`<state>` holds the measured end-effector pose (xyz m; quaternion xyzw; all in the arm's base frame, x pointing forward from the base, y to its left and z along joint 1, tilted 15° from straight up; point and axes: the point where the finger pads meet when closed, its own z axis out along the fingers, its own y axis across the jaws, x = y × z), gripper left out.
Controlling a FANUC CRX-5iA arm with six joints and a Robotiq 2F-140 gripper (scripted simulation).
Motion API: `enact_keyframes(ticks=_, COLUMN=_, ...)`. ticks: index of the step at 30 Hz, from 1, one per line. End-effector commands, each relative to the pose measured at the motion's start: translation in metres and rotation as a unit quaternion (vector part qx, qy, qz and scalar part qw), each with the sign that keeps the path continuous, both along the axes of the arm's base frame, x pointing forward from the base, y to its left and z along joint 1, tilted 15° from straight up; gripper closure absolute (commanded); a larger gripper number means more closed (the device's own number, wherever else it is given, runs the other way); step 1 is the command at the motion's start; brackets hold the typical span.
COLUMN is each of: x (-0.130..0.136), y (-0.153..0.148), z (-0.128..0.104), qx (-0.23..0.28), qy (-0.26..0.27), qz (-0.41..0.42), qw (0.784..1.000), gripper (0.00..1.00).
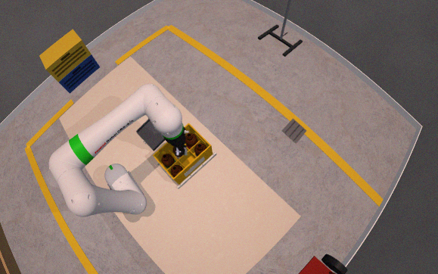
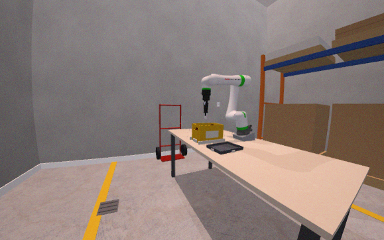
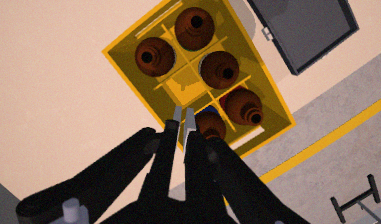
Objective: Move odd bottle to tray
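The yellow crate (image 3: 196, 80) holds five brown bottles, all standing in their cells: two at the far end (image 3: 154, 56) (image 3: 194, 27), one in the middle (image 3: 219, 69) and two at the near end (image 3: 244, 106) (image 3: 211, 125). One cell (image 3: 185, 91) is empty. My gripper (image 3: 182, 117) hangs above the crate with its fingers almost together and nothing between them; its tips show over the crate's near left edge, beside the nearest bottle. In the side view the gripper (image 2: 205, 114) is clearly above the crate (image 2: 207, 131). The dark tray (image 3: 302, 30) lies empty beside the crate.
The tray (image 2: 225, 147) and crate sit near the robot base (image 2: 243, 132) at the far end of the long table. A red hand truck (image 2: 170, 132) stands on the floor behind the table.
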<state>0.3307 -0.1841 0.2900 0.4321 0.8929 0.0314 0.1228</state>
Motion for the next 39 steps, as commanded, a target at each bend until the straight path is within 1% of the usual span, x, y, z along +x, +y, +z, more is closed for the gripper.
enact_keyframes(ticks=1, x=0.000, y=0.000, z=0.001, qx=0.000, qy=-0.001, qz=0.000, qw=1.000, gripper=0.90)
enact_keyframes(ticks=29, x=0.000, y=0.001, z=0.001, qx=0.000, qy=-0.001, qz=0.000, qw=1.000, gripper=0.90)
enact_keyframes(ticks=30, x=0.002, y=0.006, z=0.001, qx=0.000, qy=0.000, qz=0.000, qw=1.000, gripper=0.90)
enact_keyframes(ticks=33, x=0.008, y=0.046, z=0.000, qx=0.000, qy=0.001, qz=0.000, qw=1.000, gripper=0.90)
enact_keyframes(ticks=38, x=0.010, y=0.079, z=-0.001, qx=0.000, qy=0.000, qz=0.000, qw=1.000, gripper=0.90)
enact_keyframes(ticks=39, x=0.010, y=0.079, z=-0.001, qx=0.000, qy=0.000, qz=0.000, qw=1.000, gripper=0.90)
